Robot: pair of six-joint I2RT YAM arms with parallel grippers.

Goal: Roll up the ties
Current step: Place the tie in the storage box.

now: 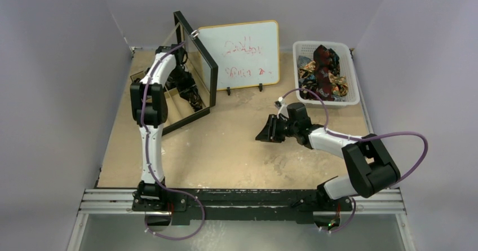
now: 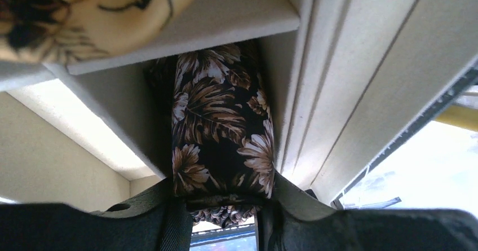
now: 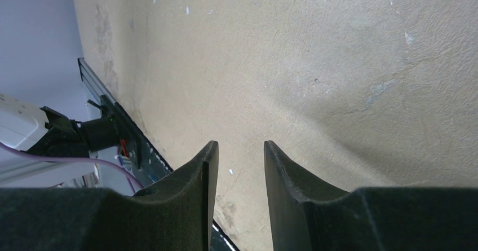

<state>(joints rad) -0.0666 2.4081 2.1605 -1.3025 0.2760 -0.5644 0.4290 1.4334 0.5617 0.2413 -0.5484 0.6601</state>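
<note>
My left gripper (image 2: 222, 193) is opening around a rolled tie (image 2: 220, 121), black with brown-gold leaves and flowers. The roll sits inside a narrow beige compartment of the black-framed box (image 1: 213, 73) at the back left. In the top view the left gripper (image 1: 189, 90) is reached into that box. Another yellow-patterned tie roll (image 2: 84, 8) sits in the neighbouring compartment. Several loose ties (image 1: 322, 70), dark red, blue and gold, lie piled in the white basket (image 1: 353, 76). My right gripper (image 1: 265, 133) is open and empty over the bare table; it also shows in the right wrist view (image 3: 239, 146).
A whiteboard (image 1: 239, 53) with red writing stands at the back centre. Beige divider walls (image 2: 315, 93) close in on both sides of the black roll. The black rail (image 1: 242, 197) with both arm bases runs along the near table edge.
</note>
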